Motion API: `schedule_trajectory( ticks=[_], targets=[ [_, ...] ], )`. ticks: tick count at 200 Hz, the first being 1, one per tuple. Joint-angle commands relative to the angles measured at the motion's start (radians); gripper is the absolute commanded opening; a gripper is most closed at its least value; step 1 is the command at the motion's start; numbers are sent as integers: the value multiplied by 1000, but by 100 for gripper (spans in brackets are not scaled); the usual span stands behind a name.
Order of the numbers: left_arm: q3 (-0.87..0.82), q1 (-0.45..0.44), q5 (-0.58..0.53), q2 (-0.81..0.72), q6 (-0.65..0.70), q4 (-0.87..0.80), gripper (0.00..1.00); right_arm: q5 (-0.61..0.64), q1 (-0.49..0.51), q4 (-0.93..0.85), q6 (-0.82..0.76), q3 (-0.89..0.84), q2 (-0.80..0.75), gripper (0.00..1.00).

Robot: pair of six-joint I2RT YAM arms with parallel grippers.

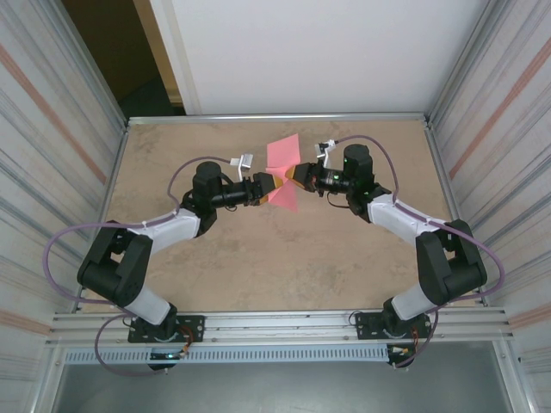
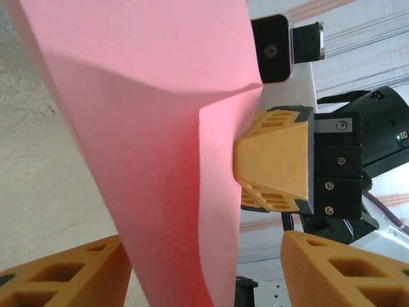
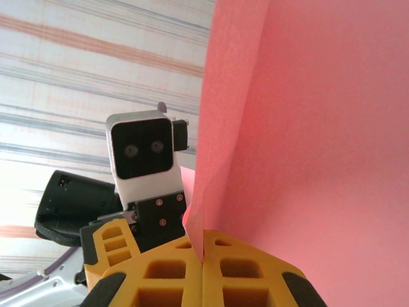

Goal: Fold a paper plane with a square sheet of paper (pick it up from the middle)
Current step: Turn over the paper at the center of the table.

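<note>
The thin, floppy square sheet of paper (image 1: 282, 153) hangs above the bench (image 1: 258, 258), pinched mid-sheet by the clenched right gripper (image 3: 203, 254); the released left gripper (image 1: 270, 184) straddles it and should grasp near the crease

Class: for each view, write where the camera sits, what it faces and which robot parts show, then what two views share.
Top external: above and behind the bases, looking down on the table; left arm and right arm meet at the pink paper.
Left wrist: on the left arm, facing the paper; left fingers apart, right fingers gripping its middle.
Right wrist: on the right arm, facing the paper; right fingers shut on it.
Shared: both wrist views show the paper and the right fingers.
</note>
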Motion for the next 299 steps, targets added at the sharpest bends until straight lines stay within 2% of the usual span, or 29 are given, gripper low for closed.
schedule_trajectory(
  ticks=[1,58,90,101,127,159,178,190,216,242,266,299],
  targets=[
    [24,-2,23,2,-3,34,59,-21,-13,11,20,1,-19,1],
    [19,2,21,10,-1,46,42,-22,-15,-29,2,5,-15,5],
    [18,10,17,17,-14,34,30,-12,-23,-77,-28,11,-14,14],
    [22,14,14,20,-18,22,29,-2,-27,-111,-49,13,-17,20],
    [40,23,12,23,10,-39,17,30,-41,-188,-86,12,-24,33],
    [53,42,6,28,59,-143,7,133,-90,-317,-137,-8,-67,51],
    [58,63,-15,10,119,-257,6,236,-124,-413,-171,-19,-113,59],
    [79,76,-44,-15,195,-396,5,291,-140,-469,-202,-24,-146,61],
    [178,75,-240,-82,445,-820,5,450,-142,-591,-273,-20,-219,66],
    [300,53,-526,-108,621,-1163,6,541,-142,-626,-299,-44,-279,70],
    [413,-4,-806,-96,711,-1361,6,588,-142,-641,-304,-66,-310,71],
    [570,-92,-1135,5,761,-1571,7,619,-142,-665,-308,-74,-322,71]
  ],
)
